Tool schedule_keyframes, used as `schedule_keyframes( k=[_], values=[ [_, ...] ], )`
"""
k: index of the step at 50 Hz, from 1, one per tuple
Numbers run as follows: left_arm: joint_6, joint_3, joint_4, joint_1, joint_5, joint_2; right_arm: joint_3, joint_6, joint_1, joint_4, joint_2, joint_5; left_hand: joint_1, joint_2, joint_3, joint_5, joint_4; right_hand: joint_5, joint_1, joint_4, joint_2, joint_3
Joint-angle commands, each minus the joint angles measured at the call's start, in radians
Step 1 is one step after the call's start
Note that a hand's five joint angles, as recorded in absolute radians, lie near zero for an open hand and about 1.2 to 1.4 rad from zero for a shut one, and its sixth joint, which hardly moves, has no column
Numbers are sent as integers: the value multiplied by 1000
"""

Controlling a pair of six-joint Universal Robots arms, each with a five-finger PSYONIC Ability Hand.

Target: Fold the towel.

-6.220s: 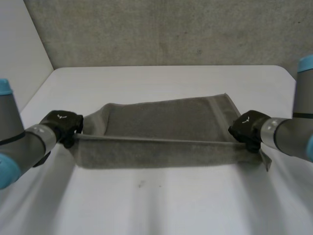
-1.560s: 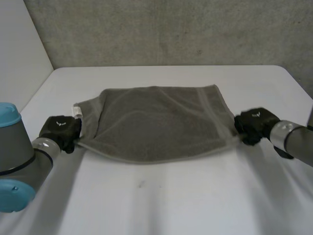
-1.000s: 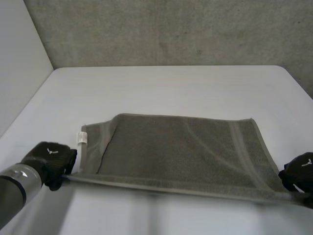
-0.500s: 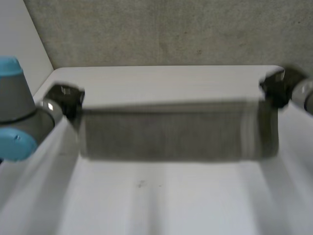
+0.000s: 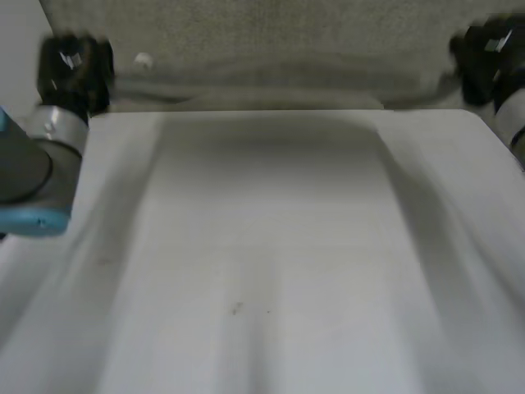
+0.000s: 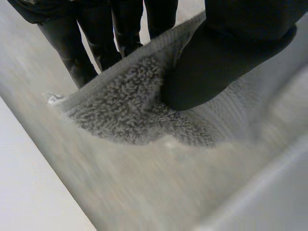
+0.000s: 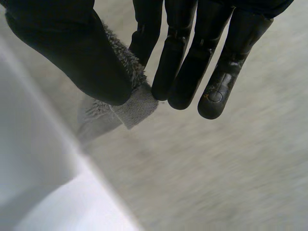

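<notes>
Towel (image 5: 271, 82) in the air, stretched sideways between my two hands and well clear of the table (image 5: 271, 246) under them. Upper edge bows upward a little midway between the hands. It is blurred in the head view, so I cannot make out its lower edge there. Small white tag (image 5: 143, 59) on it, just beside my left hand (image 5: 72, 70).

Left hand clamped on one end of the upper edge. In the left wrist view my thumb (image 6: 216, 62) presses the looped pile of the towel (image 6: 120, 110) against the fingers (image 6: 91, 43) behind it. A bit of cloth sticks out past the fingertips.

Right hand (image 5: 488, 53) clamped on the opposite end. In the right wrist view a hemmed corner of the towel (image 7: 134, 103) is pinched between thumb (image 7: 72, 53) and fingers (image 7: 187, 62), poking out below the thumb tip. The fingers farthest from the thumb hang straight, apparently off the cloth.

Left arm (image 5: 29, 164), grey with a light-blue cap, below the left hand. Grey wall (image 5: 287, 25) behind both hands.
</notes>
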Motion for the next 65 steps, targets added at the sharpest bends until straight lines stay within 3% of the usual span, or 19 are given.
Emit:
schedule_keyframes(
  k=[1, 10, 17, 19, 25, 27, 30, 36, 48, 53, 65],
  values=[
    [17, -179, -101, 1, 2, -128, 240, -12, -5, 83, 133, -85, 230, 178, 179, 192, 176, 253, 408, 202, 216, 211],
    [152, -283, -216, 6, -7, -188, 320, -79, -24, 187, 180, -96, 219, 167, 168, 181, 165, 253, 408, 202, 216, 211],
    [169, -343, -228, 12, -7, -107, 339, -82, -59, 206, 132, -100, -118, -171, -170, -157, -173, 253, 408, 202, 216, 211],
    [170, -363, -225, 18, -7, -56, 342, -82, -68, 206, 127, -106, -486, -539, -538, -525, -541, 253, 408, 202, 216, 211],
    [172, -388, -221, 21, -6, -13, 357, -72, -107, 206, 118, -154, -635, -688, -687, -674, -690, 253, 408, 202, 216, 211],
    [170, -403, -219, 27, -1, 1, 359, -70, -113, 206, 117, -159, -819, -872, -871, -858, -874, 253, 408, 202, 216, 211],
    [169, -420, -216, 26, 4, 2, 360, -69, -117, 207, 117, -160, -917, -970, -968, -956, -971, 253, 408, 202, 216, 211],
    [169, -441, -205, 13, 20, 1, 359, -65, -139, 206, 117, -163, -914, -967, -966, -953, -969, 253, 408, 202, 216, 211],
    [174, -513, -184, 15, 158, 4, 360, -64, -159, 204, 123, -165, -829, -882, -881, -868, -884, 253, 408, 202, 216, 211],
    [174, -513, -184, 32, 162, -4, 360, -64, -159, 203, 123, -165, -697, -750, -748, -736, -752, 253, 408, 202, 216, 211],
    [174, -466, -178, 61, 157, -56, 366, -64, -159, 202, 129, -166, -659, -711, -710, -697, -713, 253, 408, 202, 216, 211]
  ],
)
